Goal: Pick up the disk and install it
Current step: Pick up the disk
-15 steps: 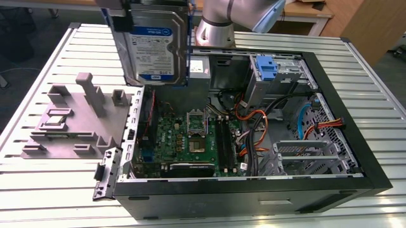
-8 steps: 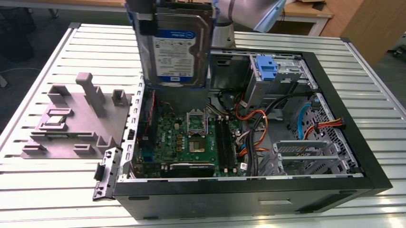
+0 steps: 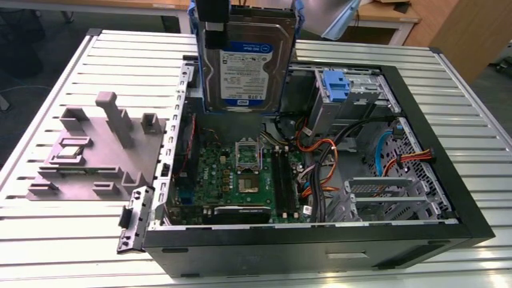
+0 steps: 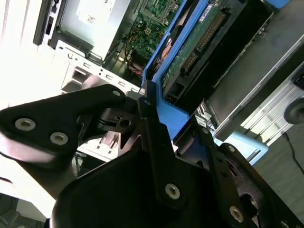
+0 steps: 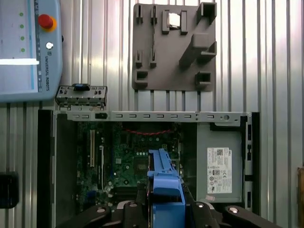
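— at the fingertips, what's happening?
— the fingers [image 4: 154,137] are pinched on the blue carrier frame of the disk [image 4: 190,52], with black metal on either side of the plastic. so the gripper [image 4: 173,111] has a firm hold, going by the second wrist view.
— where is the disk, then?
— in the exterior view it hangs upright, label facing the camera, above the far side of the open computer case [image 3: 448,198]. it's over the motherboard [image 3: 232,174] and seems to touch nothing but the gripper.
— so how far along?
— i'd say the pickup is done. the install isn't: the disk sits in no bay. the metal drive cage [image 3: 380,195] looks empty, and the other blue caddy [image 3: 340,84] stands apart, at the case's far side.
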{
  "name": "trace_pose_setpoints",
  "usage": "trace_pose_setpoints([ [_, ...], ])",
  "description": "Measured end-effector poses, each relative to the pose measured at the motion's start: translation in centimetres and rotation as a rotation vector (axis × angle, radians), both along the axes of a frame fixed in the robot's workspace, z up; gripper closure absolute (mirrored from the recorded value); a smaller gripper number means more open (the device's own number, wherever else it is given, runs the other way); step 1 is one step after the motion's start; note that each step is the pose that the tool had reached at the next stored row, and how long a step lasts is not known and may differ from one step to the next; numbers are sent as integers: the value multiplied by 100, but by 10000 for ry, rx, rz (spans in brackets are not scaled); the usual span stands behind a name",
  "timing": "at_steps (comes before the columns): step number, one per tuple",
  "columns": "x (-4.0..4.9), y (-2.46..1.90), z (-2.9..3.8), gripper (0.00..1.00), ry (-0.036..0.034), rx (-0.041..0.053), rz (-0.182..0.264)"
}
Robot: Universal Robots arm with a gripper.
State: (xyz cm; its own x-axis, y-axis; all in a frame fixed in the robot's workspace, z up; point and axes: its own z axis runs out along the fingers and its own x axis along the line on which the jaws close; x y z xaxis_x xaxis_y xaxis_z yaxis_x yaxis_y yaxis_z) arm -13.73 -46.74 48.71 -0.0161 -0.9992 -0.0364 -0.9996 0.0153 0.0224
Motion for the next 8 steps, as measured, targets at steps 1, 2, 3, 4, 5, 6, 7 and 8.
trace_pose_setpoints([
  [1, 0, 0, 0, 63, 0, 0, 0],
  [2, 0, 0, 0, 63, 0, 0, 0],
  [3, 0, 0, 0, 63, 0, 0, 0],
  [4, 0, 0, -1, 63, 0, 0, 0],
  [5, 4, 1, -4, 63, -1, 1, -1],
  [6, 25, 2, -6, 63, 0, -1, 0],
  [7, 49, 2, -9, 63, -1, -1, 1],
  [8, 77, 3, -11, 63, 0, -1, 1],
])
